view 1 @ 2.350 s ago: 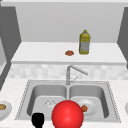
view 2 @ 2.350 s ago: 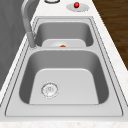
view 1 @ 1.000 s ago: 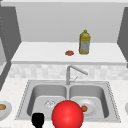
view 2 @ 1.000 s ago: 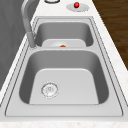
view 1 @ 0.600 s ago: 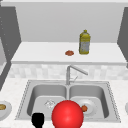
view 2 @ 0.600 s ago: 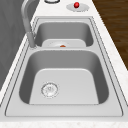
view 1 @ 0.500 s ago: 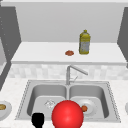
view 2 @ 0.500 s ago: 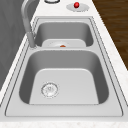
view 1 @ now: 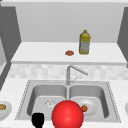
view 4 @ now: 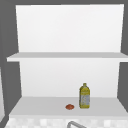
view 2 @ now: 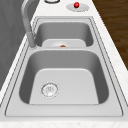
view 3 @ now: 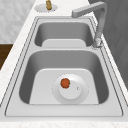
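Red ball (view 1: 67,115) sits low in the front view, in front of the sink's (view 1: 23,105) near edge, with your left hand (view 1: 38,120) just beside it. It's a dark blob, so I can't tell if it's gripping anything. A round thing like that could roll away or drop onto the plate (view 3: 75,96) in the right basin, which holds what's probably a small tomato (view 3: 65,83). The left bench plate (view 1: 7,110) holds something brownish (view 1: 2,107).

You look along a double sink (view 2: 65,110): drain (view 2: 49,89) in the near basin, a plate (view 2: 62,44) (something orange on it) in the far one, faucet (view 2: 28,22) left.
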Motion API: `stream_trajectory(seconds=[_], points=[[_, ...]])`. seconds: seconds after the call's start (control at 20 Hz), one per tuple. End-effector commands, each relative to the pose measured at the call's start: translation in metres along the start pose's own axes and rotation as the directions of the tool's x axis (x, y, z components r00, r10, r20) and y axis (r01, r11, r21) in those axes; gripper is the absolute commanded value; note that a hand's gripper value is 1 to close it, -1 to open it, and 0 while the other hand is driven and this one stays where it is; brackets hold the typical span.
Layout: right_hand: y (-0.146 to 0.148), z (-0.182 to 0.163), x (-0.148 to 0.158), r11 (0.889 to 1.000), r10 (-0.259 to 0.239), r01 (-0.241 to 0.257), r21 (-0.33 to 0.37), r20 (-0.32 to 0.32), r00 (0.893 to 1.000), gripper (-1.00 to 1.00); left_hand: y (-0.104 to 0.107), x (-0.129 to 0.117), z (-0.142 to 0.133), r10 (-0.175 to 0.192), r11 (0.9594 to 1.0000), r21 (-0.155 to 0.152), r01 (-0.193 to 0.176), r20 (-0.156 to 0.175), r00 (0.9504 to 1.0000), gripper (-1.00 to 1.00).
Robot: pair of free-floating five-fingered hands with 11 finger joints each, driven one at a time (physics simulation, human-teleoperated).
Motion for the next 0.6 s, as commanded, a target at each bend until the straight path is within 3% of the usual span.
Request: stream_trajectory(seconds=[0.0, 0.55], points=[[-0.022, -0.009, -0.024, 0.996, 0.048, -0.044, 0.072, -0.051, 0.998, -1.0, 0.0, 0.0, 0.0, 0.0, 1.0, 0.0, 0.0, 0.0, 1.0, 0.0], [-0.088, -0.038, -0.096, 0.976, 0.094, -0.073, 0.204, -0.097, 0.991, -1.0, 0.0, 0.0, 0.0, 0.0, 1.0, 0.0, 0.0, 0.0, 1.0, 0.0]])
